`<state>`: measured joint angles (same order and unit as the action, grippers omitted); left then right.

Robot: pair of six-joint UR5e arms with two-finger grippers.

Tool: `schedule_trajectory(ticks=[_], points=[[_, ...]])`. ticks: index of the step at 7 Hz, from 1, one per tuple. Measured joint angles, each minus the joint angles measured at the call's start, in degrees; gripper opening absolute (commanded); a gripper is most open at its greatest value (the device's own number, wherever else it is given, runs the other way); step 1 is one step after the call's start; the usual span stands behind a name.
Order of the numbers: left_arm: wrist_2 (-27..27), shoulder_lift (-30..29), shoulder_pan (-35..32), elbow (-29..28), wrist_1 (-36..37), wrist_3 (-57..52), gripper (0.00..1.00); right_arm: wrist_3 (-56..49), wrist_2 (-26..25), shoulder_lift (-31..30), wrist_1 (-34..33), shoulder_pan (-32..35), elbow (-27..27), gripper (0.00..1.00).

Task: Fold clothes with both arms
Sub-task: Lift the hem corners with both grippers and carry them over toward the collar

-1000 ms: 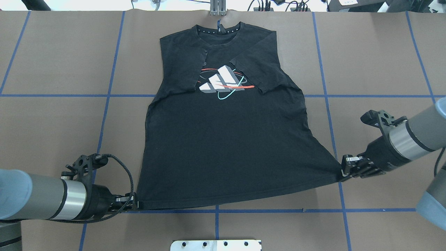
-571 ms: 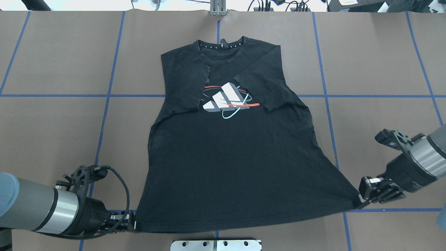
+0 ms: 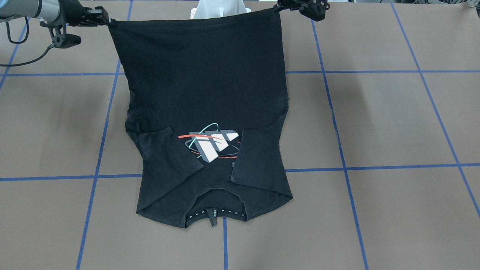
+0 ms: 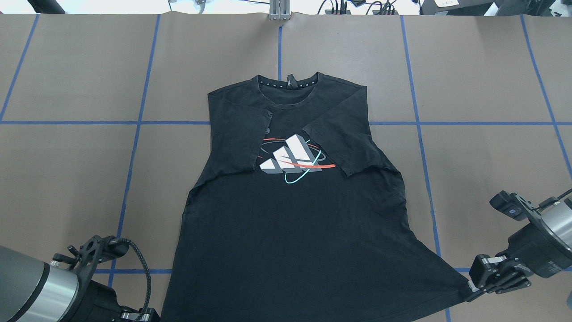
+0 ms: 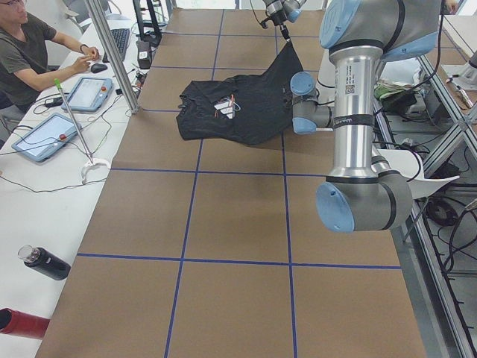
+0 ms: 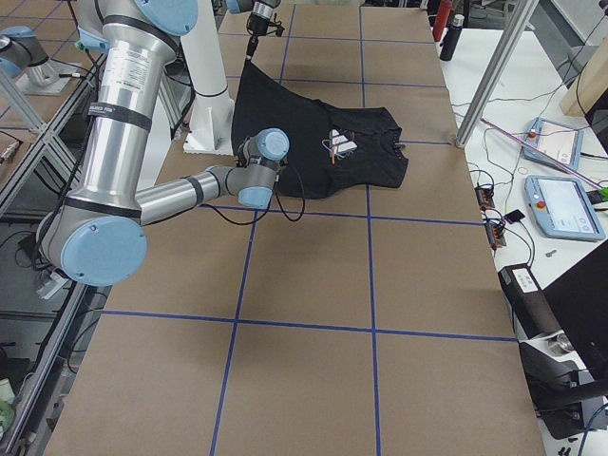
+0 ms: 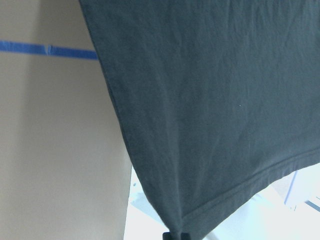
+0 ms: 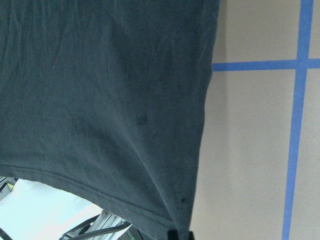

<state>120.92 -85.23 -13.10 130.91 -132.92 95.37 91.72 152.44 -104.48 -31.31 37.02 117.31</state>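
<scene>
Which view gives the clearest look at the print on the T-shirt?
Overhead exterior: the print on the T-shirt sits upright and large. Front-facing shows it equally large but upside down. Both side views show it tiny. The wrist views show only plain black fabric.

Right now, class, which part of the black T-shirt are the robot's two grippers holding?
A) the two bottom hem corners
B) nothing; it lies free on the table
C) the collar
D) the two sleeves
A: the left gripper and the right gripper each pinch one hem corner of the T-shirt, while its collar and folded-in sleeves lie ungripped on the table.
</scene>
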Motion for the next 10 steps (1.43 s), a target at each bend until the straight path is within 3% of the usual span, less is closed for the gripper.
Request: schedule_trajectory(ticks=[3,6,10], points=[[0.5,-2.4,-9.0,-3.4,0.1,-1.0,0.00,-0.2,-1.6,9.8,1.4,10.5,-7.1,0.00],[3.9,-12.6,-23.4,-10.8,3.6,-6.4,0.00,-0.5,-3.1,19.3,1.5,19.2,-15.1,0.00],[4.7,-24.0,-34.4,-25.6,7.1,-13.0,0.00,-1.9,-12.8,30.9,1.3,20.8,-27.3,0.00]])
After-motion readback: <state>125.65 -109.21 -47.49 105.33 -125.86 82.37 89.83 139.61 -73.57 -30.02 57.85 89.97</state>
